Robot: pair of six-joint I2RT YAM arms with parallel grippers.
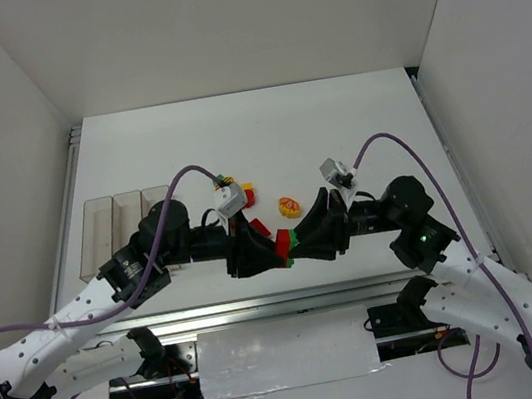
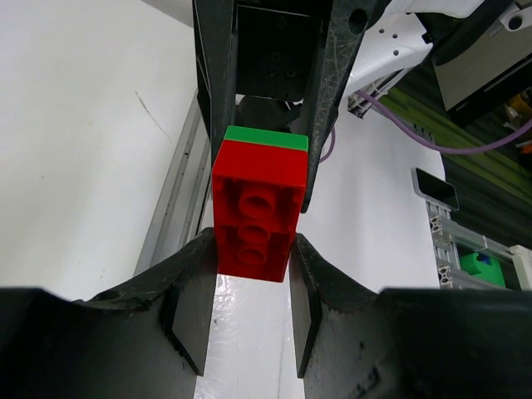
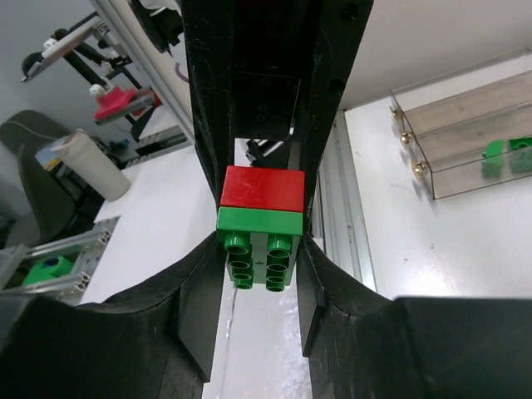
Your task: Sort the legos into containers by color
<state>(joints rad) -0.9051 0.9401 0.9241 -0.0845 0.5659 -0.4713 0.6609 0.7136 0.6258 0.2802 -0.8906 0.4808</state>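
**Q:** What are you holding?

**Me:** Two bricks stuck together, held up over the table (image 1: 365, 123) between my two arms. My left gripper (image 2: 249, 287) is clamped on the red brick (image 2: 258, 208), with a pad flat against each side wall. My right gripper (image 3: 259, 287) is closed the same way on the green brick (image 3: 259, 241). The bricks are pressed face to face, and the seam sits in the gap between my two sets of fingertips.

**Q:** How will they handle?

**Me:** They look like hard, light, glossy plastic, so I don't expect to crush anything. The smooth walls could slide in my pads if I pull at an angle. I'd guess the stud joint holds firm and then lets go all at once. The flat side walls near the seam are the best place to grip. Peeling with a slight tilt should work better than a straight tug.

**Q:** And after that?

**Me:** The containers (image 1: 117, 215) stand at the left edge of the table, partly beneath my left arm. My right wrist view shows green pieces (image 3: 507, 154) lying in one compartment. A yellow piece (image 1: 289, 204) lies loose just beyond my grippers.
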